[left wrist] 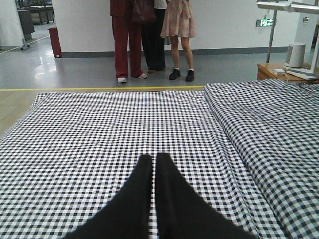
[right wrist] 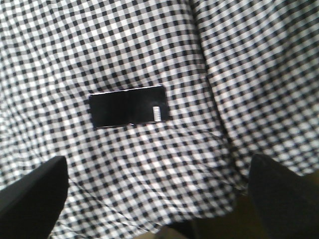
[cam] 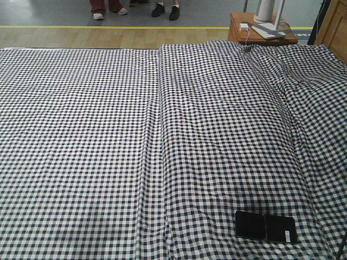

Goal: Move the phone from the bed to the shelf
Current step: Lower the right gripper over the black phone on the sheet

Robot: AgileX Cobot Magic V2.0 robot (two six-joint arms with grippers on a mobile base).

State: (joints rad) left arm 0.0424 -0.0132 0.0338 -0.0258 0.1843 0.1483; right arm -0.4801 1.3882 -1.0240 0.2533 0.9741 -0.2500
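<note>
The phone [cam: 265, 227] is a thin glossy black slab with a crease across its middle and a small white sticker, lying flat near the front right corner of the bed [cam: 81, 135]. In the right wrist view the phone [right wrist: 127, 106] lies ahead of my right gripper [right wrist: 157, 167], which hangs open above the checked cloth, fingers spread wide, holding nothing. My left gripper [left wrist: 154, 158] is shut and empty, held nearly level in front of the bed [left wrist: 89, 134], facing across the part left of the seam fold. The shelf is out of view.
A small reddish-brown side table [cam: 263, 33] with a white device stands beyond the bed's far right corner. Several people [left wrist: 149, 37] stand on the grey floor behind the bed. The bed's front edge [right wrist: 209, 216] lies just below the right gripper.
</note>
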